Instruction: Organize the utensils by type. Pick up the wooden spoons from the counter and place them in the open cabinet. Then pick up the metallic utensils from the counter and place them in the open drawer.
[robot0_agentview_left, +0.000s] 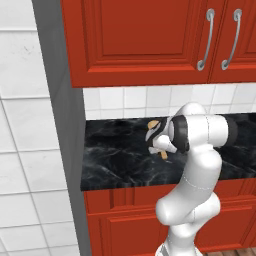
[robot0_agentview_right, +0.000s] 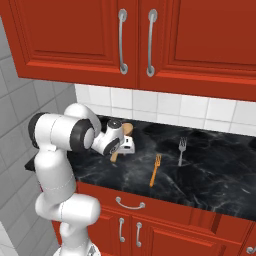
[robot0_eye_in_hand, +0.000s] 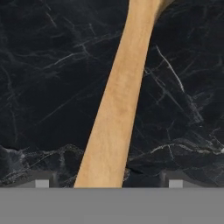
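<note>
A wooden spoon (robot0_agentview_right: 128, 128) lies on the black marble counter (robot0_agentview_right: 210, 180), bowl toward the backsplash. My gripper (robot0_agentview_right: 127, 146) is down over its handle. In the hand view the pale handle (robot0_eye_in_hand: 118, 105) runs up between the two finger tips, with a gap on each side, so the gripper (robot0_eye_in_hand: 108, 183) is open around it. From the left base view the spoon (robot0_agentview_left: 154, 123) shows behind the gripper (robot0_agentview_left: 161, 148). An orange fork (robot0_agentview_right: 155, 170) and a silver fork (robot0_agentview_right: 181, 150) lie to the right on the counter.
Closed red upper cabinets (robot0_agentview_right: 75, 35) hang above the counter. Below it are a closed red drawer (robot0_agentview_right: 131, 204) and closed cabinet doors. A grey wall panel (robot0_agentview_left: 65, 130) bounds the counter on the left.
</note>
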